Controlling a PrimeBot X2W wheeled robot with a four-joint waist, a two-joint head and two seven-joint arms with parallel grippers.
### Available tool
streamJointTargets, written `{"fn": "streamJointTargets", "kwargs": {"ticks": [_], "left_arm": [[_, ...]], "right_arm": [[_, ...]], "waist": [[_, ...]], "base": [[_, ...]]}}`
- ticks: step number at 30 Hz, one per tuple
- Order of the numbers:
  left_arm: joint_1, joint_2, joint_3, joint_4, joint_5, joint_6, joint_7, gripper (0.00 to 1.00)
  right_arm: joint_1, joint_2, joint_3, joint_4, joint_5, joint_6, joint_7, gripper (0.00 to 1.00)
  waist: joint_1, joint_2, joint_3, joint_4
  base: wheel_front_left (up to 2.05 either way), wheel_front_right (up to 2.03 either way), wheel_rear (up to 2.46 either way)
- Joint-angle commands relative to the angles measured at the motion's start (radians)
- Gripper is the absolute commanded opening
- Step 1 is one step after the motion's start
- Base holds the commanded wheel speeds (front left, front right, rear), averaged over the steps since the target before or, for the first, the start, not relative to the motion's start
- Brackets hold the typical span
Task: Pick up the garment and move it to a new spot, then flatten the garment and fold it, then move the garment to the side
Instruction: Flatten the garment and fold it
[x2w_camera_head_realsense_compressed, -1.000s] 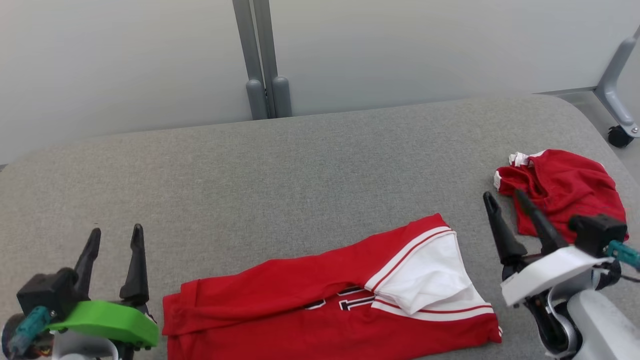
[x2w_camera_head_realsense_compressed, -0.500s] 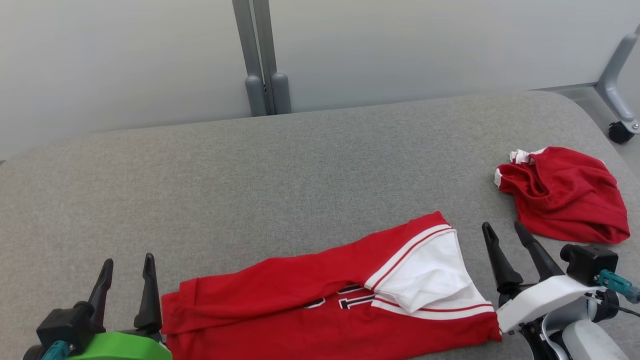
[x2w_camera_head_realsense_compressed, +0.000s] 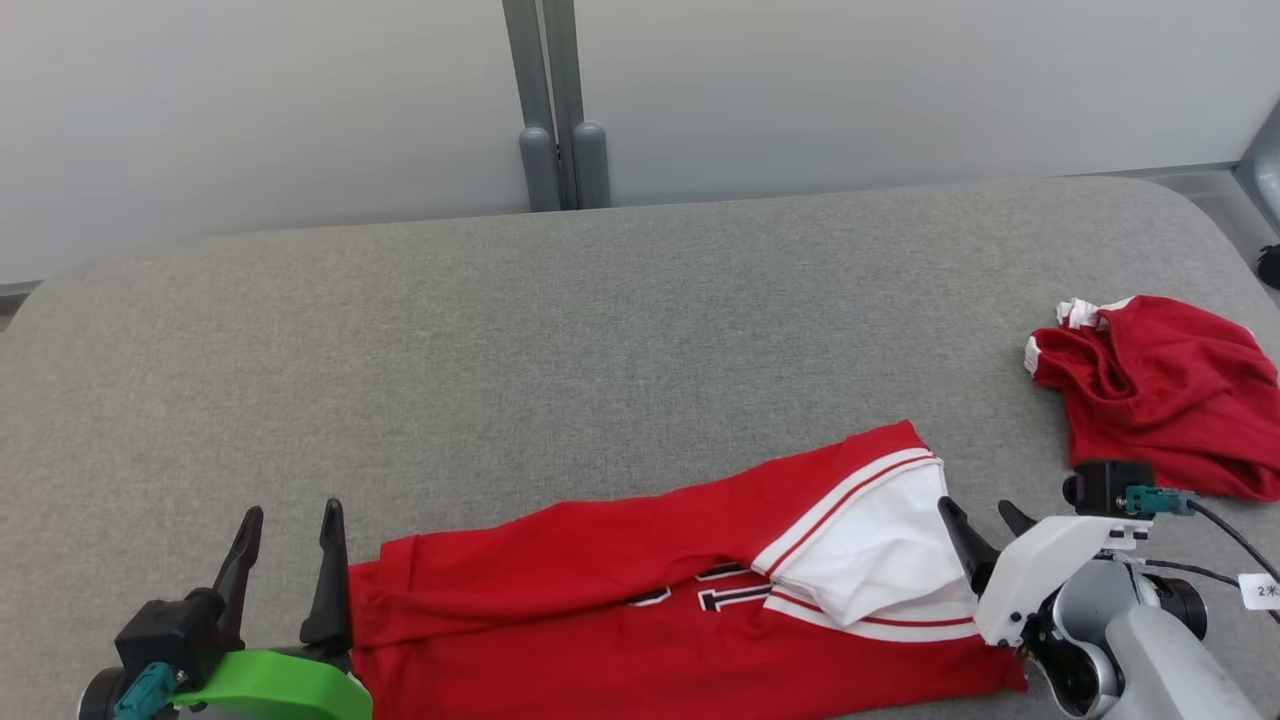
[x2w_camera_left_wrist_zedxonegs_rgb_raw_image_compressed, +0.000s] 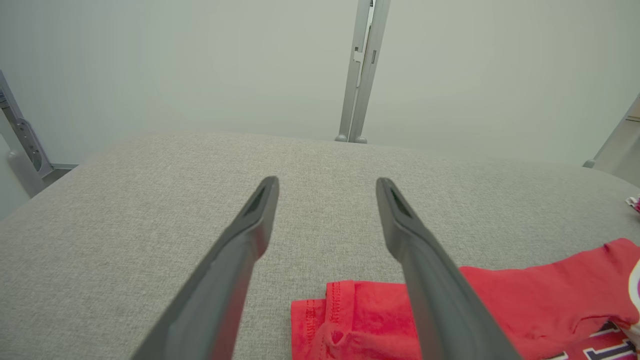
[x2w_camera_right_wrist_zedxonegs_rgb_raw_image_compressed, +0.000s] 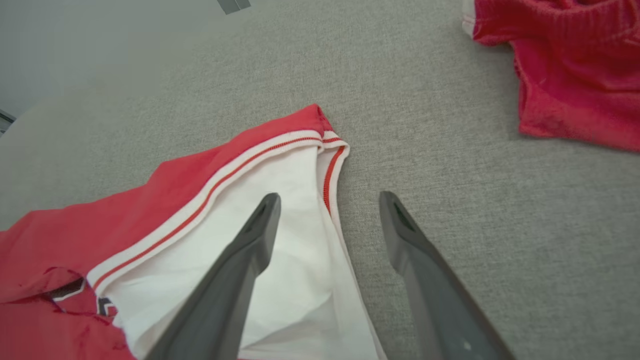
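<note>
Lengthwise, the red jersey T-shirt with a white, red-striped sleeve (x2w_camera_head_realsense_compressed: 600, 560) lies along the near edge of the grey fabric desk (x2w_camera_head_realsense_compressed: 600, 330), between my left gripper (x2w_camera_head_realsense_compressed: 290, 512), just beside its hem end, and my right gripper (x2w_camera_head_realsense_compressed: 975, 508), astride the sleeve's edge; both gape empty

Jersey (x2w_camera_head_realsense_compressed: 640, 600) lies lengthwise on table (x2w_camera_head_realsense_compressed: 600, 330), near the front edge. Left gripper (x2w_camera_head_realsense_compressed: 291, 510) just beside its left end. Right gripper (x2w_camera_head_realsense_compressed: 975, 506) at its right end, one finger over it. Crumpled cloth (x2w_camera_head_realsense_compressed: 1160, 400) far right, apart. Twin posts (x2w_camera_head_realsense_compressed: 560, 100) behind table, centre.
</note>
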Motion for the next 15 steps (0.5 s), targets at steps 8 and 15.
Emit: {"fn": "streamJointTargets", "kwargs": {"ticks": [8,15], "left_arm": [[-0.054,-0.023,-0.006,0.031,0.021,-0.025,-0.005,1.0],[-0.071,-0.038,0.002,0.059,0.024,-0.041,-0.005,1.0]], "right_arm": [[-0.092,0.02,-0.035,0.131,0.019,0.0,0.165,1.0],[-0.082,0.049,-0.02,0.21,0.055,0.0,0.265,1.0]], "waist": [[0.0,-0.0001,0.045,0.063],[0.0,-0.0001,0.057,0.088]], "base": [[0.0,0.0,0.0],[0.0,0.0,0.0]]}}
